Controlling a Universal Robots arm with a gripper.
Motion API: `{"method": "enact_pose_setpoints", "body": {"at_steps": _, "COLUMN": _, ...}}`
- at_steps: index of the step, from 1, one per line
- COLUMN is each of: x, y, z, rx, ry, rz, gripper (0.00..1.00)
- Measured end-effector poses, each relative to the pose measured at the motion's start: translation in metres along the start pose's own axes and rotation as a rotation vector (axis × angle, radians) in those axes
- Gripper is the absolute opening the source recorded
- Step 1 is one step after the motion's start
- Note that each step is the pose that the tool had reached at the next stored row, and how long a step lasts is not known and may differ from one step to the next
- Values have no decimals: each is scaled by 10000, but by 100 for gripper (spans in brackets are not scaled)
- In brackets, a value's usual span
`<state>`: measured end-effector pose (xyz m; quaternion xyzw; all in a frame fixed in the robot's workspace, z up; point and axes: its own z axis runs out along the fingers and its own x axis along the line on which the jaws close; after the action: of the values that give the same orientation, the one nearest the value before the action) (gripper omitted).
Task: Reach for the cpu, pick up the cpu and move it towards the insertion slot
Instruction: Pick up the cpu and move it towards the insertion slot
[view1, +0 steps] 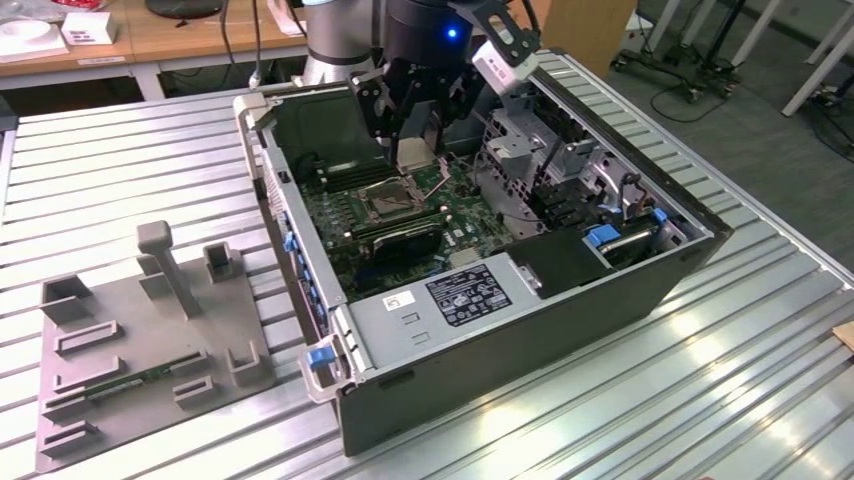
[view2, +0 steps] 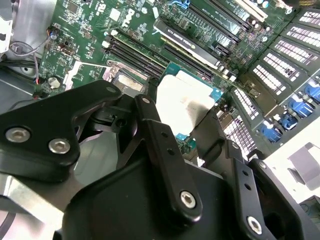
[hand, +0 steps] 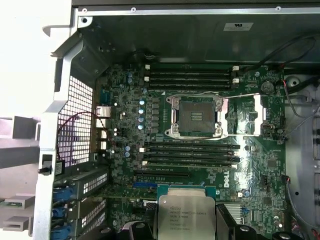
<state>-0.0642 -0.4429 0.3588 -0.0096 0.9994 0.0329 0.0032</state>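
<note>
While your gripper (view1: 416, 150) pinches the cpu (hand: 186, 217) by its edges above the slot (hand: 196, 116), treat it as light, stiff, fragile.

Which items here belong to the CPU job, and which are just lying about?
Part of the job:
- cpu, held in the gripper above the board
- insertion slot, empty, frame open

Just lying about:
- grey fixture tray on the table, at the exterior view's left
- black memory slots
- computer case

Bright overhead light, perhaps slight glare
</note>
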Motion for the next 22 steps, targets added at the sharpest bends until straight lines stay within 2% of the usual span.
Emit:
{"method": "enact_pose_setpoints", "body": {"at_steps": 8, "x": 0, "y": 9, "z": 6, "rx": -53, "ry": -1, "rz": 0, "gripper": 54}}
{"method": "enact_pose_setpoints", "body": {"at_steps": 16, "x": -1, "y": 55, "z": 31, "rx": -281, "ry": -5, "rz": 2, "gripper": 54}}
{"method": "enact_pose_setpoints", "body": {"at_steps": 22, "x": -2, "y": 110, "z": 50, "rx": -399, "ry": -8, "rz": 2, "gripper": 54}}
